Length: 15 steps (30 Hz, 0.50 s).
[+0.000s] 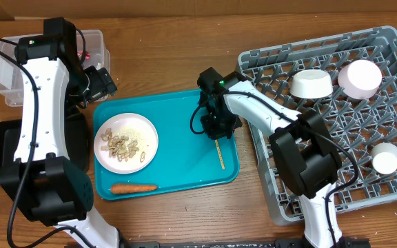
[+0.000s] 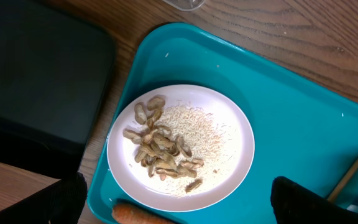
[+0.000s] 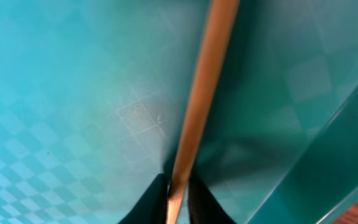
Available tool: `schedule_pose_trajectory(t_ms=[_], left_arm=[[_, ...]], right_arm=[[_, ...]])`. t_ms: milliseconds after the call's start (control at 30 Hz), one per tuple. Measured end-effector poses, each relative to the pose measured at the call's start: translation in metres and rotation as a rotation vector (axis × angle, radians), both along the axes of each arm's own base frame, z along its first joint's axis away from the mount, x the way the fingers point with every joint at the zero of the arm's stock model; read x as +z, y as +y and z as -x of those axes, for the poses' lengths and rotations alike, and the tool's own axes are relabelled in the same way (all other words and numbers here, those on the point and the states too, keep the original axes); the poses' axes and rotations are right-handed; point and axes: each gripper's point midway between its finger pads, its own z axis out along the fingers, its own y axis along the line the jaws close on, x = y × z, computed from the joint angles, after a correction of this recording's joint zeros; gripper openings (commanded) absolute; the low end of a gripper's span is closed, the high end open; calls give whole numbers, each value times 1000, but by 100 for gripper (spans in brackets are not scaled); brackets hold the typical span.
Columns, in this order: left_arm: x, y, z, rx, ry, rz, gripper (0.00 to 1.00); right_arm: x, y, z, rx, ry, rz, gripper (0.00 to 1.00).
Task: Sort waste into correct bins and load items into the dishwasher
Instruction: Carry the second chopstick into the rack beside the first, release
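Note:
My right gripper (image 1: 217, 129) is down on the teal tray, shut on the middle of a thin wooden chopstick (image 1: 220, 156). In the right wrist view the chopstick (image 3: 204, 87) runs up from between the pinched fingertips (image 3: 157, 202). My left gripper (image 1: 102, 84) hangs open above the tray's left end; its wrist view shows the white plate (image 2: 180, 146) with beige food bits (image 2: 160, 149) and the orange carrot (image 2: 135, 214) between its wide-apart fingers (image 2: 48, 199). The plate (image 1: 126, 142) and carrot (image 1: 133, 187) lie on the tray. The grey dish rack (image 1: 336, 124) holds white bowls (image 1: 311, 83) and a pale pink cup (image 1: 360, 78).
The teal tray (image 1: 185, 117) lies mid-table. A clear tub (image 1: 5, 65) stands at the back left and a black tray (image 1: 5, 148) lies in front of it, both partly under my left arm. A small white cup (image 1: 386, 158) stands in the rack's right side.

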Motion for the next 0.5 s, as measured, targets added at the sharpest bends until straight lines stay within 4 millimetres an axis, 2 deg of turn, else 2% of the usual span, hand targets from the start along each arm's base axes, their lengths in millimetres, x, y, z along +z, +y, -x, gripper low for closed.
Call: schedule_pose_trajectory(t_ms=[33,167,267,333,400,500], left_arm=[[0,0,0,0,0,0,96],[0,0,0,0,0,0,96],[0,0,0,0,0,0,96],[0,0,0,0,0,0,96],[0,0,0,0,0,0,96],[0,0,0,0,0,0,96]], right_arm=[[0,0,0,-4,3,2,4],[6,-5,4,-13,25,29,4],[20,-5,-7,-20,-5,34,4],[38,-5,-23,-31,-58,27,4],[67,-10,-42,-55,-136,14,4],[116,-30,-67,-111,-265,-5,4]])
